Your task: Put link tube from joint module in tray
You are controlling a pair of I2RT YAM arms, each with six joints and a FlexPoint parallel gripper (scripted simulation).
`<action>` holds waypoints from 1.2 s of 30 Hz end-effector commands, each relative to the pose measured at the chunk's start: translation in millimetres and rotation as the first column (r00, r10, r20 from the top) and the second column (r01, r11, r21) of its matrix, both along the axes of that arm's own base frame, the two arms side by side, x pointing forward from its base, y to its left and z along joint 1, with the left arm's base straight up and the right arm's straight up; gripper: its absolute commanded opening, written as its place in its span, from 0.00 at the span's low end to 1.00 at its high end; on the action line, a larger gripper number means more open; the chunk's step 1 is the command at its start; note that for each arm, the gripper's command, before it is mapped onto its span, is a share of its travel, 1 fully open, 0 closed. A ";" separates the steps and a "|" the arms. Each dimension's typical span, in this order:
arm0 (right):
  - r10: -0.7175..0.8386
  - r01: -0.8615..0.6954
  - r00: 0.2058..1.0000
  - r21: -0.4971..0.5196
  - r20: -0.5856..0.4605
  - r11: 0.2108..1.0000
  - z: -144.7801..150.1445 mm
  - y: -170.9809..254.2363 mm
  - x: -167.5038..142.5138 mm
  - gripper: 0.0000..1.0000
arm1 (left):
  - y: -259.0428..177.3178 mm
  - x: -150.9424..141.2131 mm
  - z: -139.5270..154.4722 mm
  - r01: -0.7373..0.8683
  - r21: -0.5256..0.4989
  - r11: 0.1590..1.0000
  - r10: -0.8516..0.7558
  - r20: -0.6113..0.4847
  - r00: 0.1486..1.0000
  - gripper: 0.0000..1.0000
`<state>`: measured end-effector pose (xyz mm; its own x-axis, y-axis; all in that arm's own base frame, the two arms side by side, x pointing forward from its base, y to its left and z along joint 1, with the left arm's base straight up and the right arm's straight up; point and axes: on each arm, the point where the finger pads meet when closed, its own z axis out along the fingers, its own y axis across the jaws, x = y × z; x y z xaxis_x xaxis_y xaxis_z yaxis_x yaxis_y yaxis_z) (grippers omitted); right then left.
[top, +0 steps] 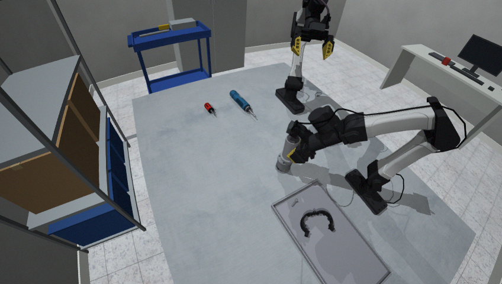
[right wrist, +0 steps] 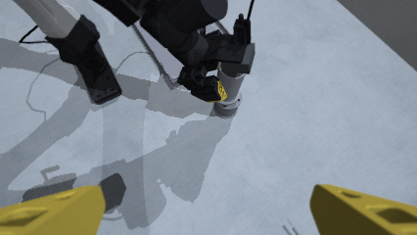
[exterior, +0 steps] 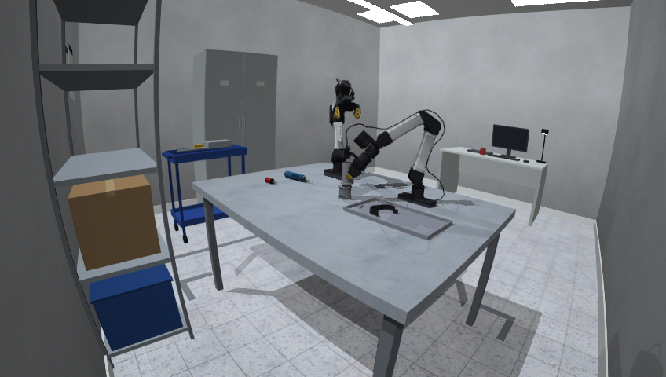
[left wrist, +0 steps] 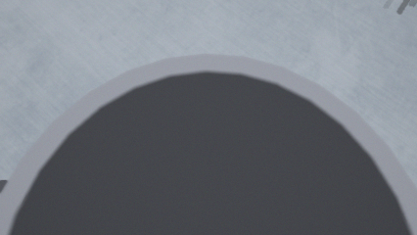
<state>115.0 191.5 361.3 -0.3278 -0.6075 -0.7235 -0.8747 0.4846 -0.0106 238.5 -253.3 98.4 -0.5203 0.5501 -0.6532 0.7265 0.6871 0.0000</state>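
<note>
While the tabletop spans mid-frame, the tray waits lower right; right of centre, my left jaws grip the upright link tube, likely for lifting straight off the unfixed joint module; my right jaws hang wide, upper right

Soft shadows; left wrist view seemingly blurred.

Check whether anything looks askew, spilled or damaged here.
Nothing stands out: the tube sits upright on the module, gripped by the left gripper, and I see no spill or damage.
</note>
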 end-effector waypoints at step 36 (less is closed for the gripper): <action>0.023 -0.046 0.993 0.198 0.116 0.979 12.3 119.6 53.0 1.00 | 72.3 -10.6 76.4 0.127 -0.046 0.991 -0.125 0.033 0.992 0.42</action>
<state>150.8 271.7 352.4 -0.2734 -0.5604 -0.7818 -0.8901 0.4554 -0.0152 232.2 -190.5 162.1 -0.5187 0.5599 -0.6462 0.7407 0.6717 -0.0126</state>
